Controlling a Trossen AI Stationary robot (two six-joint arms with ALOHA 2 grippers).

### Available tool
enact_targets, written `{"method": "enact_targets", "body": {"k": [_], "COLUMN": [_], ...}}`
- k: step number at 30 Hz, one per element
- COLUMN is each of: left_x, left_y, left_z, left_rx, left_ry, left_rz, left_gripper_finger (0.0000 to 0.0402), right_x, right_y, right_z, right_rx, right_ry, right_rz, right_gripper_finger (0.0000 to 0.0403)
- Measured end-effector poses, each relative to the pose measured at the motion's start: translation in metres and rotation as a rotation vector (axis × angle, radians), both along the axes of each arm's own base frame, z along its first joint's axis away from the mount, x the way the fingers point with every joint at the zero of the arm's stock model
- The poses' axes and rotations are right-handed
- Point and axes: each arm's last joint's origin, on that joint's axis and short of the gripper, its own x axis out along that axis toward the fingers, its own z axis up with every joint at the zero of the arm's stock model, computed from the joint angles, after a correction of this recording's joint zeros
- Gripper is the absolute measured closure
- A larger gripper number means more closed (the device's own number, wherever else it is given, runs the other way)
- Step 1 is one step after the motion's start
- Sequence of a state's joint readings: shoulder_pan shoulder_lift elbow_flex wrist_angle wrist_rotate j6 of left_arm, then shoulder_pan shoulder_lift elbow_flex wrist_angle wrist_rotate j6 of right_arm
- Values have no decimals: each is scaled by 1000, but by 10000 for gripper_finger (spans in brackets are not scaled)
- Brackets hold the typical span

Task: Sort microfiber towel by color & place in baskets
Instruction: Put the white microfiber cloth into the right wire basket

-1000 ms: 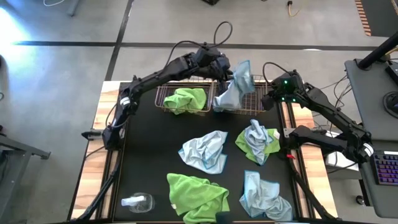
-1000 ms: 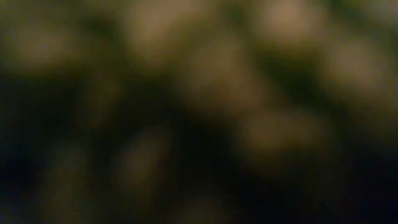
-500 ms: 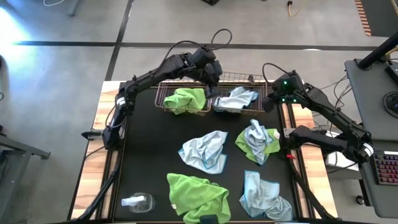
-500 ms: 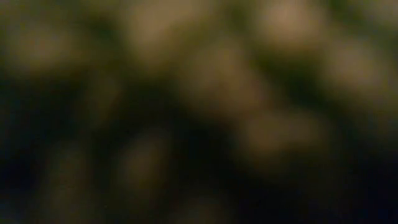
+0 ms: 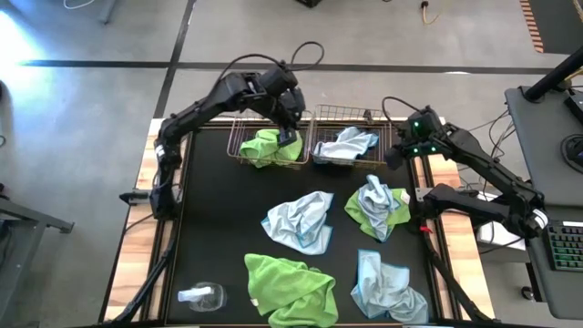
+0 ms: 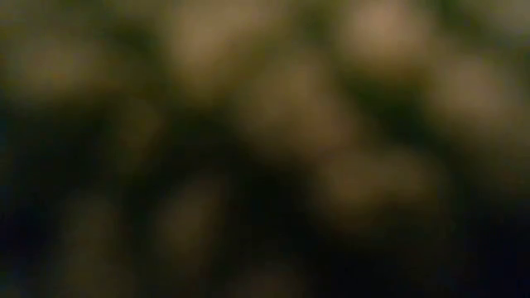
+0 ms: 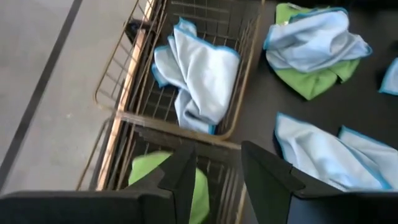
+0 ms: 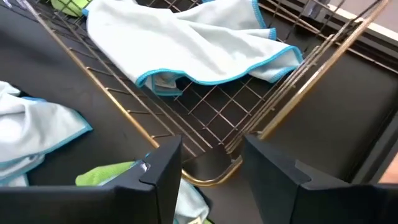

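Over on the left side, the left gripper (image 5: 290, 137) is hovering above the left basket (image 5: 239, 146), fingers parted and carrying nothing, as the left wrist view is showing clearly. A lime green towel (image 5: 271, 146) is sitting bunched inside that basket. Just beside it, the right basket (image 5: 378, 117) is holding a pale blue towel (image 5: 347, 144), draped loosely with an edge riding up towards the rim.

So two cloths are looking sorted, and four are waiting on the black table (image 5: 209, 228): a blue towel (image 5: 299, 221) in the middle, a green towel (image 5: 287, 289) near the front edge, a blue-over-green pair (image 5: 376, 206) further right, and another blue towel (image 5: 387, 290) at the front right. A small clear bottle (image 5: 200, 295) is lying at the front left, well apart from the work.

The step in hand, by my reading, is the left arm drawing back from the baskets toward its own side. To pick up another cloth well it is needing to lift clear of the wire rims first, come down on a raised fold rather than a flat patch, and pinch one cloth only; that stacked pair is the risky one.

The left arm is reaching long from its base, elbow high, wrist bent down. On the right, the right gripper (image 8: 208, 165) is waiting by the right basket's outer corner, fingers spread and empty, arm folded back along the table edge
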State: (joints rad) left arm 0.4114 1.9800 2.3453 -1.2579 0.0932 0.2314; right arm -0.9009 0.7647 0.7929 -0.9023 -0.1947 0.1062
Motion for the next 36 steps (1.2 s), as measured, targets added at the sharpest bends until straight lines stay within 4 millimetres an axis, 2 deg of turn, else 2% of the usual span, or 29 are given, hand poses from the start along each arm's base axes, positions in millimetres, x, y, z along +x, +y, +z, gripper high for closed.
{"method": "enact_targets", "body": {"k": [7,14,19,26,30,36], "left_x": [-34,-77,-113,-156,-171,-181], "left_y": [-15,-33,-52,-84,-100,-114], "left_z": [17,12,-12,-56,-83,-116], "left_rx": [-23,-39,-78,-115,-137,-148], "left_ry": [49,88,31,-175,-266,-370], "left_rz": [96,225,282,299,270,216], "left_gripper_finger": [288,288,288,288,288,288], "right_x": [4,7,7,8,10,15], "right_y": [5,7,7,9,16,34], "right_z": [1,1,1,4,7,15], "right_rx": [4,20,24,32,103,143], "right_ry": [-10,-19,-23,-72,-158,-245], "right_rz": [27,22,14,13,60,117], "right_gripper_finger": [243,243,243,243,243,243]}}
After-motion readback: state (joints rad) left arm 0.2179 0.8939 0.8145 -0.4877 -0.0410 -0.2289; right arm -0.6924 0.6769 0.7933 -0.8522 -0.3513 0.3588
